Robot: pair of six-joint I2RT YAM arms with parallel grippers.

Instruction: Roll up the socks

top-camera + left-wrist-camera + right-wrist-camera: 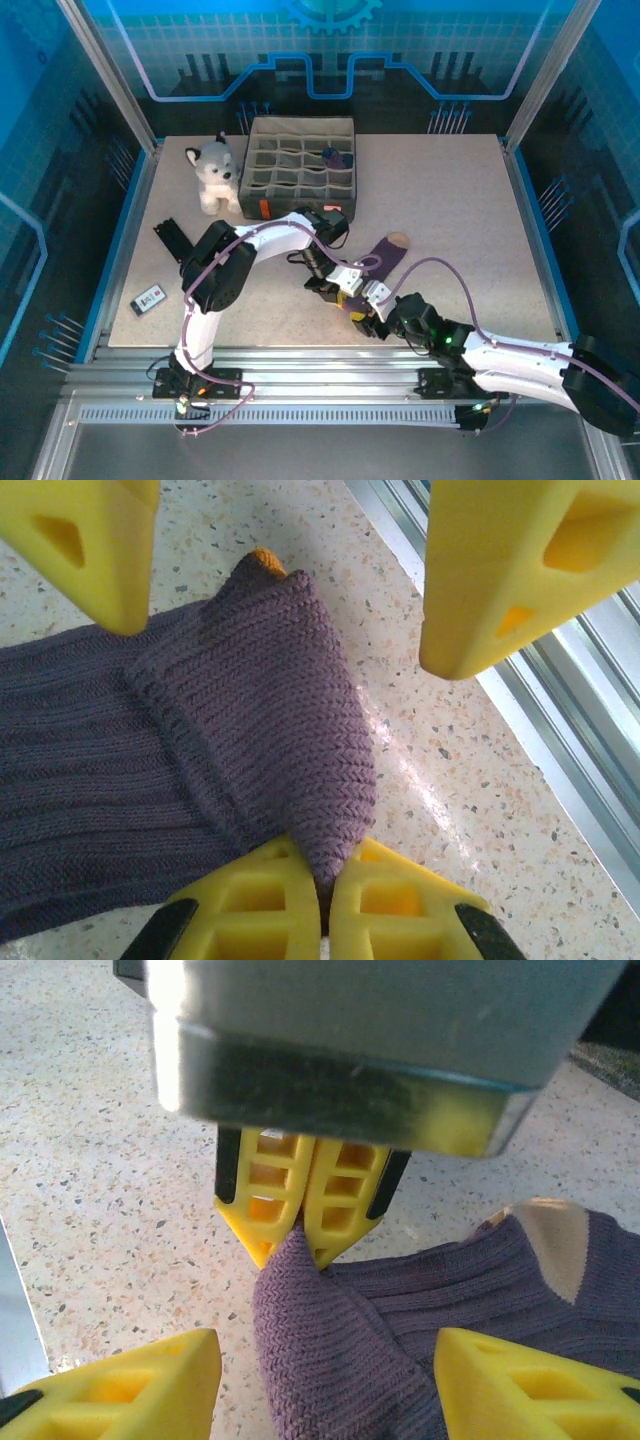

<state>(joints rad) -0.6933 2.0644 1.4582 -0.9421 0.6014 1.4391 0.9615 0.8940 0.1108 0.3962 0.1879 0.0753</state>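
Note:
The purple socks [385, 255] lie stacked near the table's front middle, a tan toe [398, 240] at the far end. In the left wrist view, my left gripper [327, 880] is shut on a folded-over corner of the purple knit [250, 720], and a bit of orange cuff [265, 560] peeks out beyond the fold. My right gripper [330, 1390] is open, one yellow finger [130, 1390] on each side of the socks [400, 1330], nothing pinched. It faces the left gripper [295, 1250] across the fold. A tan patch [550, 1240] shows at the right. From above, the left gripper [343, 292] and right gripper [362, 312] almost touch.
A grey divided organiser box [300, 165] stands at the back, a dark bundle [337, 157] in one cell. A plush husky [215, 175] sits left of it. A small device [148, 298] lies at the front left. The metal rail [590, 740] of the table edge runs close by.

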